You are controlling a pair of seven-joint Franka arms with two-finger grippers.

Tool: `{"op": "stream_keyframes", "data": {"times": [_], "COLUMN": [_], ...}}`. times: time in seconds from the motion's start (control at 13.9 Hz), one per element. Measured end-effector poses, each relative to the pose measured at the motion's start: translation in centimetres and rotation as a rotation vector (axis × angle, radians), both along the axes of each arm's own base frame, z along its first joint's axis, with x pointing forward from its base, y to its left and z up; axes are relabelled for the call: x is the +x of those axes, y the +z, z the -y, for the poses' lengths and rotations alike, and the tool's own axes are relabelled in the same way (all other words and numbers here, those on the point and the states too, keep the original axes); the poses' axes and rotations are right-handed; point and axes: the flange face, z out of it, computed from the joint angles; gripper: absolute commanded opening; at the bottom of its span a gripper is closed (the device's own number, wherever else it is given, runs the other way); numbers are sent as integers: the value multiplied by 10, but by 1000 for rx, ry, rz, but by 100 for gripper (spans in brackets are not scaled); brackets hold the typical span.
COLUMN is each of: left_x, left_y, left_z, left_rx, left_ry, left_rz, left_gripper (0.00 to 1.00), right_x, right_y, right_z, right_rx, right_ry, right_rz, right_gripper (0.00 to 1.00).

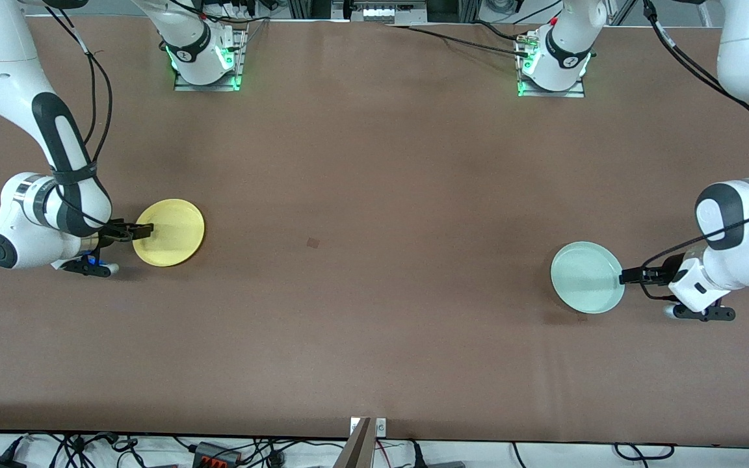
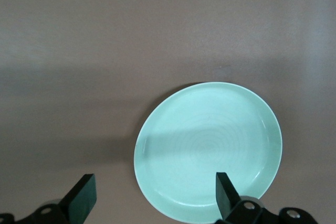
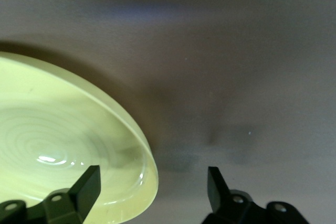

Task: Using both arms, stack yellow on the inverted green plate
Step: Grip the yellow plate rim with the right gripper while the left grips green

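From the front camera, the yellow plate [image 1: 170,233] lies on the desk [image 1: 374,195] near the edge at the right arm's end. The right pincer [image 1: 144,229] is at its rim. The green plate [image 1: 587,277] lies right side up near the edge at the left arm's end, with the left pincer [image 1: 628,277] well above its rim.

In the left wrist view, the left pincer [image 2: 154,195] is apart; one finger [image 2: 226,192] is over the green plate [image 2: 208,148], the other is beside it.

In the right wrist view, the right pincer [image 3: 152,188] is apart, its fingers on either side of the rim of the yellow plate [image 3: 58,140].

yellow plate [image 1: 170,233], mint-green plate [image 1: 587,277], brown table [image 1: 374,195]
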Motion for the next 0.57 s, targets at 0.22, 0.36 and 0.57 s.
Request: {"op": "stream_keyframes", "data": {"times": [0.22, 0.36, 0.57], "left_x": [-7, -11, -13], "left_y": [-47, -68, -82], "left_z": [-24, -29, -28], "left_rx": [-132, -163, -177], "left_ry": [-62, -119, -182], "left_rz": [40, 47, 48], "left_gripper": [99, 78, 27], "right_x": [0, 0, 1], "right_y": [-2, -2, 0], "right_z": [-1, -1, -2], "right_rx": [1, 2, 3], "right_ry": [1, 2, 4], "right_rz": [-2, -3, -1], "right_gripper": [27, 6, 0]}}
